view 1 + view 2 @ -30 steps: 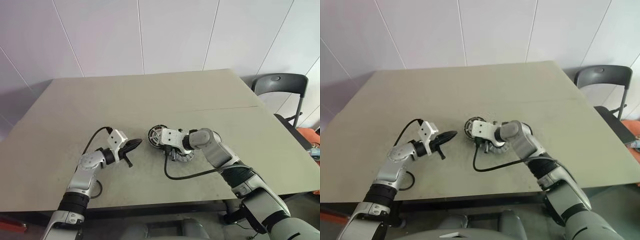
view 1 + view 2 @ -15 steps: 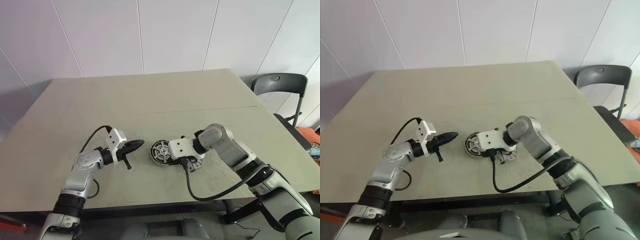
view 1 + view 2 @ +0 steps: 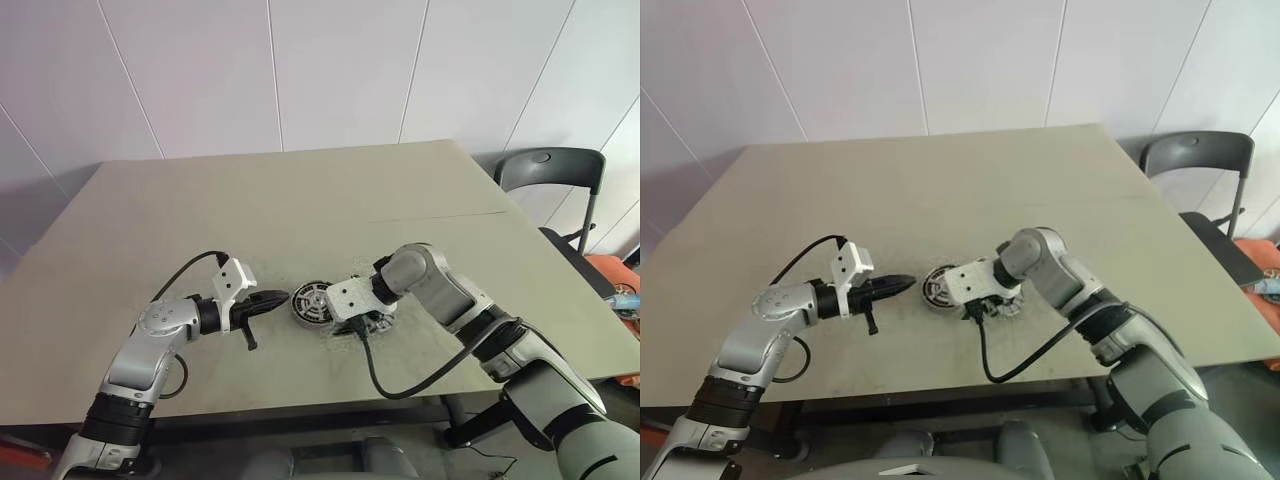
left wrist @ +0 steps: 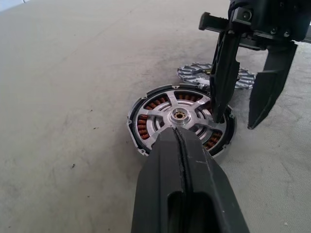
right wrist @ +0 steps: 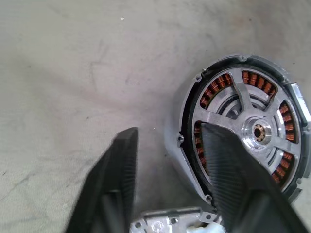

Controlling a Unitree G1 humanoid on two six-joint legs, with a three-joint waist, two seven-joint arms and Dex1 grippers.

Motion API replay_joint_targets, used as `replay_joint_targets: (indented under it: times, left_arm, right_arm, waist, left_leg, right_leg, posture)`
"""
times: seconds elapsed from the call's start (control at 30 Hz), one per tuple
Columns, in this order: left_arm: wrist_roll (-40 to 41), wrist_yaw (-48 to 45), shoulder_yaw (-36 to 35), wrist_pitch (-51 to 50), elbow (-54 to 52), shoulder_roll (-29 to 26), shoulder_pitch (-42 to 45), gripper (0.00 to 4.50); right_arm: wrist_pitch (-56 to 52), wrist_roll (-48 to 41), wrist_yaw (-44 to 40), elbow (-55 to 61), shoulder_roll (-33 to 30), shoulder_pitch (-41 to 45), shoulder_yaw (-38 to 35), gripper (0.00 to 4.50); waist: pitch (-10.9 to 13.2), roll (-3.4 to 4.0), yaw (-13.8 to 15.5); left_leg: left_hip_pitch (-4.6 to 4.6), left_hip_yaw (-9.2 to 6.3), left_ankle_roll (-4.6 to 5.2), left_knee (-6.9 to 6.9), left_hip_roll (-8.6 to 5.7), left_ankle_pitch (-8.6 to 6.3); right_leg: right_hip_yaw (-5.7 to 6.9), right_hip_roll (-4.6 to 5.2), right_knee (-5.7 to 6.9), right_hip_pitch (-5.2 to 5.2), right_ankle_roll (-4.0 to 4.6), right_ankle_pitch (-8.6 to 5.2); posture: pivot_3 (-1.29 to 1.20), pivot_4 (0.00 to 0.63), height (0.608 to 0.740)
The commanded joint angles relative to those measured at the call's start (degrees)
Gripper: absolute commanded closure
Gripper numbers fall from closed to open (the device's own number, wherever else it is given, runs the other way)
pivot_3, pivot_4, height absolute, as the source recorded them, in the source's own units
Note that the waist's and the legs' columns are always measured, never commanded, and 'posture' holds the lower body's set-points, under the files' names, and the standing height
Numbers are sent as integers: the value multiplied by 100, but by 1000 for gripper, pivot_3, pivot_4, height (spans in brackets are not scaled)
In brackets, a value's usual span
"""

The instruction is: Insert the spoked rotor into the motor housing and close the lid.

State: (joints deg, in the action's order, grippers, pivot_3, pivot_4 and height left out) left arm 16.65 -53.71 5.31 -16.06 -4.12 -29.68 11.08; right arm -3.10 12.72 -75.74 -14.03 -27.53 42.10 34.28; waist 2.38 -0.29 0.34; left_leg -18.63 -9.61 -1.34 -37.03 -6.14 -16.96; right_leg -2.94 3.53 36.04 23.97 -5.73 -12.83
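Observation:
The motor housing (image 4: 146, 121), a black disc with copper windings, lies flat on the table. The spoked rotor (image 4: 179, 115) sits inside it, silver spokes and hub facing up. My left gripper (image 4: 181, 141) is shut and empty, level, its tip just short of the housing's rim (image 3: 312, 303). My right gripper (image 5: 167, 131) is open and points down at the housing's other side. One finger (image 5: 233, 165) stands over the rim and the other finger (image 5: 116, 179) over bare table. The grey ribbed lid (image 4: 194, 73) lies flat just right of the housing, partly under the right hand (image 3: 378, 320).
The beige table (image 3: 300, 190) stretches wide behind the parts. Its front edge (image 3: 300, 405) is close below the arms. A black cable (image 3: 400, 385) loops from the right wrist over that edge. A dark chair (image 3: 550, 165) stands past the table's right corner.
My right gripper has gone from shut to open beside the housing and turned more downward. The left gripper stays shut, its tip now close to the housing. The head view has shifted.

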Motion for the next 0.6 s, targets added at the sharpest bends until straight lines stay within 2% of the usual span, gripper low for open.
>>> replay_joint_targets:
  times: [0.03,0.23,0.4,0.47,0.6]
  left_arm:
    - [-28,48,-1,39,-83,-4,145,4500]
    - [-59,39,33,144,65,44,174,4500]
    - [-97,30,52,303,193,100,133,4500]
    - [-111,30,55,342,214,124,117,4500]
    - [-127,40,67,368,208,145,93,4500]
  right_arm:
    - [-206,-242,104,150,124,127,-322,1580]
    - [-1571,-1299,106,784,274,-29,-1139,1580]
    - [-4128,-2722,903,1591,789,-570,-2338,1580]
    - [-5673,-3329,1302,2006,983,-909,-2813,1580]
    - [-7612,-3975,2026,2336,1232,-1391,-3683,1580]
  waist:
    - [3,4,-3]
    - [3,4,39]
    - [3,3,52]
    - [2,3,53]
    - [1,2,52]
  left_leg:
    - [4,1,0,0,1,0]
    - [4,2,-1,1,-1,-1]
    - [-4,3,-27,-1,-2,-16]
    - [-17,2,-30,0,-2,-18]
    - [-65,2,-31,-8,-2,-19]
  right_leg:
    - [0,-1,2,-2,4,-2]
    - [0,-2,-4,-5,-1,3]
    - [0,0,-10,0,-2,13]
    - [0,1,-11,11,9,20]
    - [1,3,-12,55,10,22]
  posture:
    - [0,0,740]
    - [0,0,740]
    - [0,0,740]
    - [0,0,740]
    - [0,0,740]
